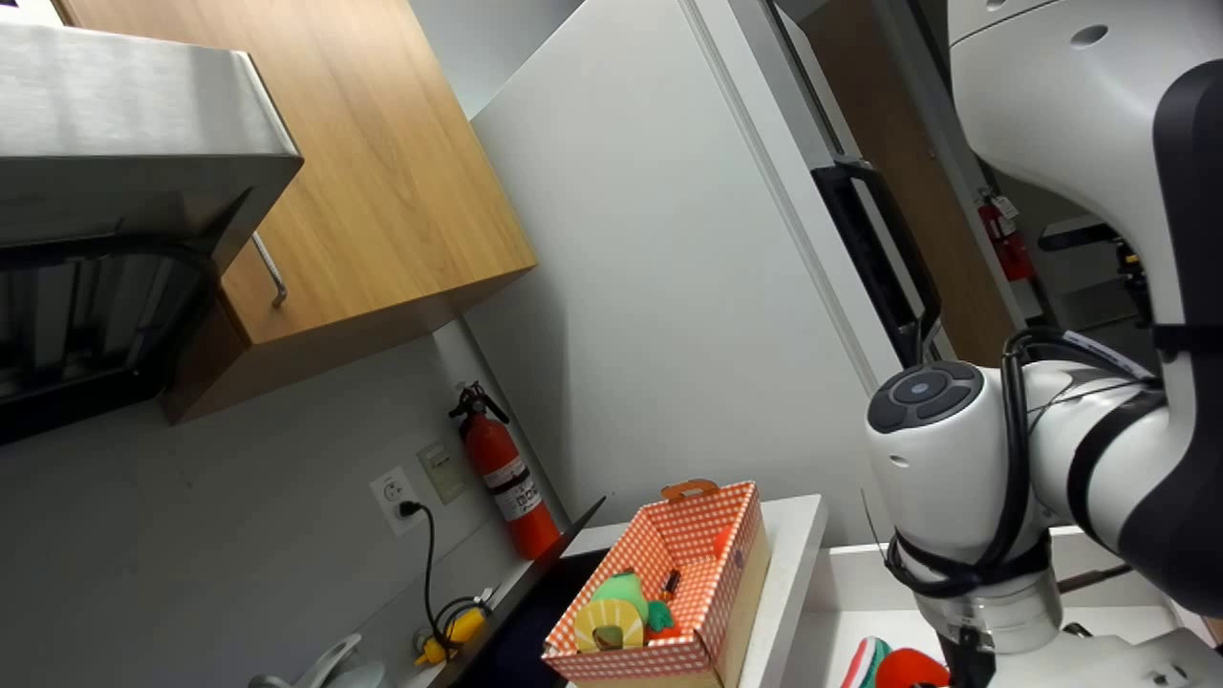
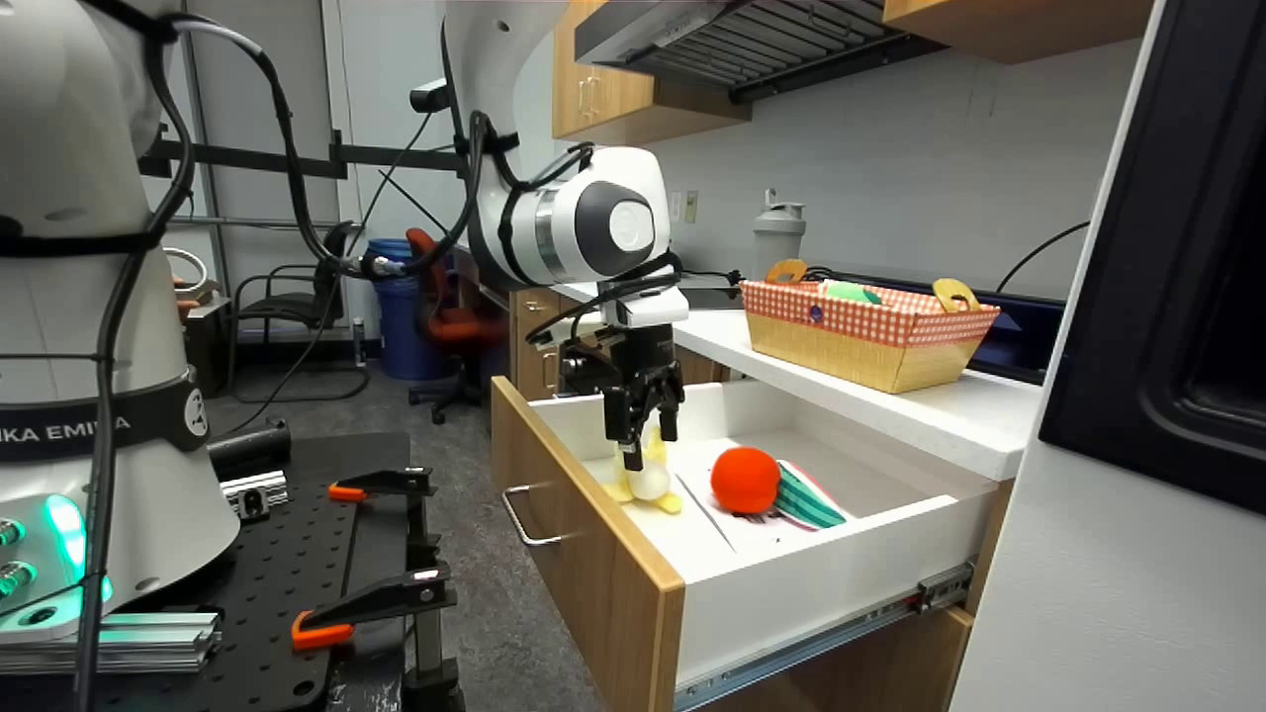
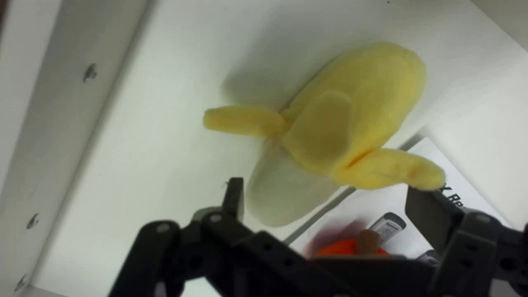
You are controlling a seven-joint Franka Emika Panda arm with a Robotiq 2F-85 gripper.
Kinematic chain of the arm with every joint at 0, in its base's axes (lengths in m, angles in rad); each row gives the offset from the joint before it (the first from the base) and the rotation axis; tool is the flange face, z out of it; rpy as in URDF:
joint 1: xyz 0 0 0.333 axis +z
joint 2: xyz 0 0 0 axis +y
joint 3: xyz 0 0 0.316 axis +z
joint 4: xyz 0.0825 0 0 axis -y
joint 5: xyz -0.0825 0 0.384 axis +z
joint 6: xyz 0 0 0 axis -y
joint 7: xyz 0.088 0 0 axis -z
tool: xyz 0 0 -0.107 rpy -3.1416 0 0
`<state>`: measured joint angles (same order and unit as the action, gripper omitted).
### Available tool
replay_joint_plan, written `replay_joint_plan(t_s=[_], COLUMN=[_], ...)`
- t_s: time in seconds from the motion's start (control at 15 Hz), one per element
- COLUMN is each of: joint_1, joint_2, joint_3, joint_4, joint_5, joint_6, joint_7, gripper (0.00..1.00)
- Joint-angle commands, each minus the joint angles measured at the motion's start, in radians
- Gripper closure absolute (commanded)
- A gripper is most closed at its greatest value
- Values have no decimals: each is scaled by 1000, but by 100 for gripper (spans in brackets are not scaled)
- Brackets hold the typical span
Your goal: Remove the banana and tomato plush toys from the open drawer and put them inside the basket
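Observation:
The banana plush (image 2: 650, 482) lies in the open drawer (image 2: 831, 559), near its front panel. In the wrist view the banana (image 3: 379, 86) shows a yellow peel and a pale end. My gripper (image 2: 650, 445) is open, pointing down over the banana. In the wrist view the pale end lies between the spread fingers (image 3: 326, 187); I cannot tell whether they touch it. The red tomato plush (image 2: 745, 480) sits farther back in the drawer and is partly hidden by the gripper in the wrist view (image 3: 336, 248). The checkered basket (image 2: 841, 346) stands on the counter (image 1: 798, 545).
A watermelon-slice plush (image 2: 806, 496) touches or nearly touches the tomato. The basket holds a green plush (image 1: 623, 591) and a yellow round plush (image 1: 609, 621). A printed paper (image 3: 396, 202) lies on the drawer floor. A grey bottle (image 2: 779, 237) stands behind on the counter.

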<state>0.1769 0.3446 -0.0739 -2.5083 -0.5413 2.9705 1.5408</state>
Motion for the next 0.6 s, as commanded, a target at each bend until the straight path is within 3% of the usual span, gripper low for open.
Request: replay_joint_plan(t_s=[0.0,0.07,0.13,0.53], joint_1=[42,48,51,78], joint_2=[84,98,110,136], joint_3=[-48,-53,-56,-68], joint_4=[49,56,61,90], joint_5=[-25,-22,-18,-16], joint_6=[51,52,53,35], joint_7=[58,58,57,48], gripper=[0,8,28,73])
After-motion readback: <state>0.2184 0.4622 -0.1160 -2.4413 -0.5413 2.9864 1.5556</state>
